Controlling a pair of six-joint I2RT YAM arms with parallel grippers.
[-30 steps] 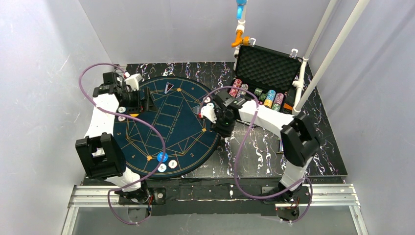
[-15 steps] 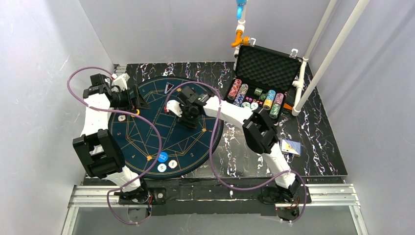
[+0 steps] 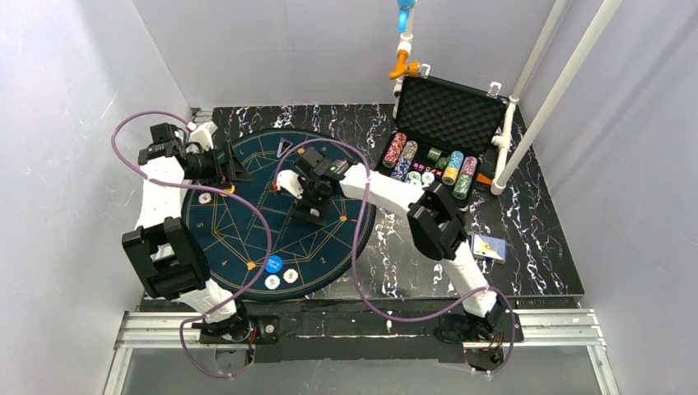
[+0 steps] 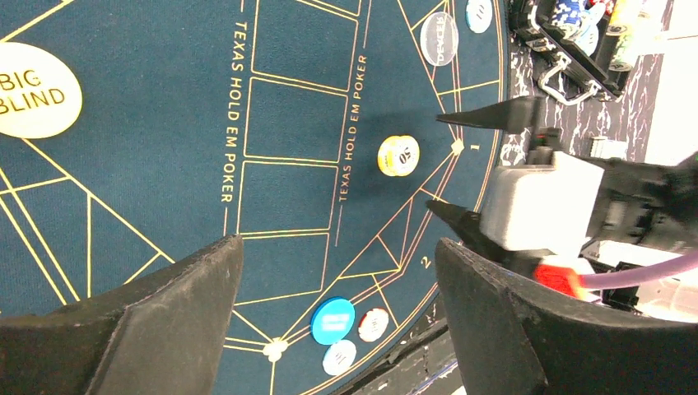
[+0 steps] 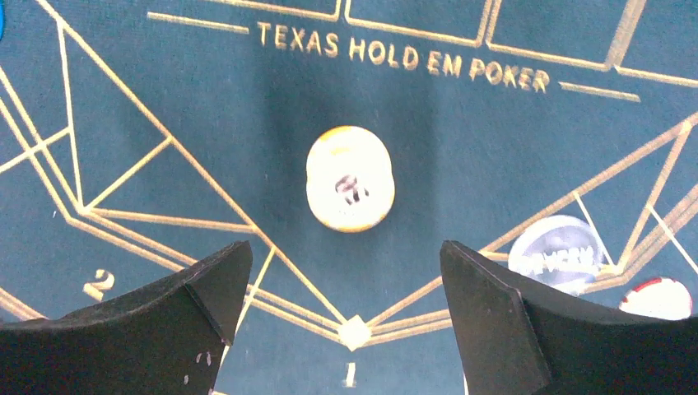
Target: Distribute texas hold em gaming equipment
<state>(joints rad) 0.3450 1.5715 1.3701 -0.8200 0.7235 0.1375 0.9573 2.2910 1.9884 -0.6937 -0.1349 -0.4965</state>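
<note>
My right pincer (image 5: 346,251) has swung left from the right edge of the mat (image 5: 165,82) to its middle, jaws apart over a small stack of yellow poker chips (image 5: 350,178); my left pincer (image 4: 337,243) gapes too.

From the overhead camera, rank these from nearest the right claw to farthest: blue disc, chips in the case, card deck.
1. The blue disc, at the mat's near edge, nearest the right gripper.
2. The chips in the case, far right.
3. The card deck, on the table's right side.
</note>
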